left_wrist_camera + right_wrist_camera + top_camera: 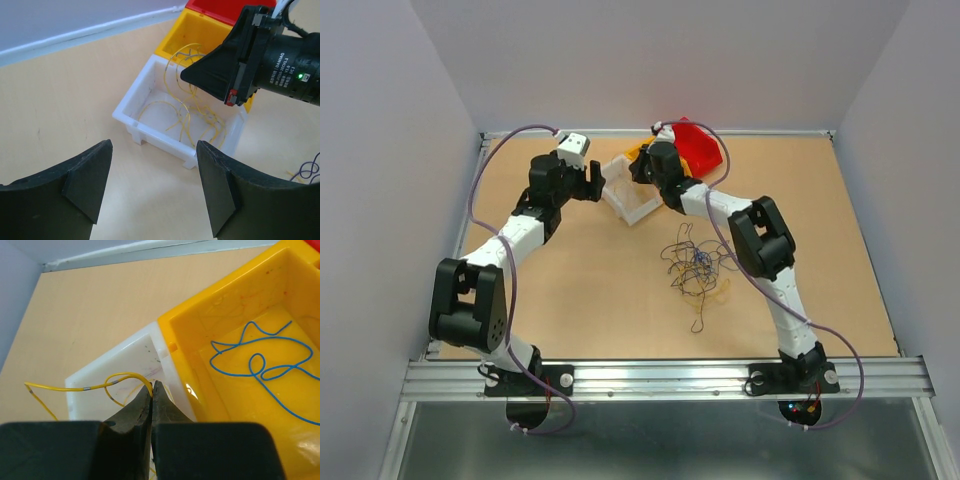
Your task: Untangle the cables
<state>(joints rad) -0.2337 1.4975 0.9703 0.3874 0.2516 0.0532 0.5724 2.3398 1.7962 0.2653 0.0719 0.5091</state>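
— Starting at the right gripper (pixel 152 387): pinched fully shut on a yellow wire (pixel 95 386), low centre of the right wrist view, just above the white bin (pixel 130 357).

— And at the left gripper (pixel 154 146)?

— Spread wide, holding nothing, hovering at the bottom of its own view, just short of the same bin.

— Further out?

— More yellow wires (pixel 187 117) curled inside that bin. One blue wire (pixel 260 362) lying in the yellow bin (pixel 225 300) to the right. Red bin (pixel 698 145) behind, upper centre of the top view. Remaining cables (pixel 695 265) in a loose knot on the desk (pixel 590 290), right of centre, well apart from the bins.

— Risks from here?

— Likely a bad drop: springy and curly, so might cling to a finger on release, or flick over the rim onto the desk. Might also hook a loop below and drag sorted wires back out. Cannot tell whether touching those yet.
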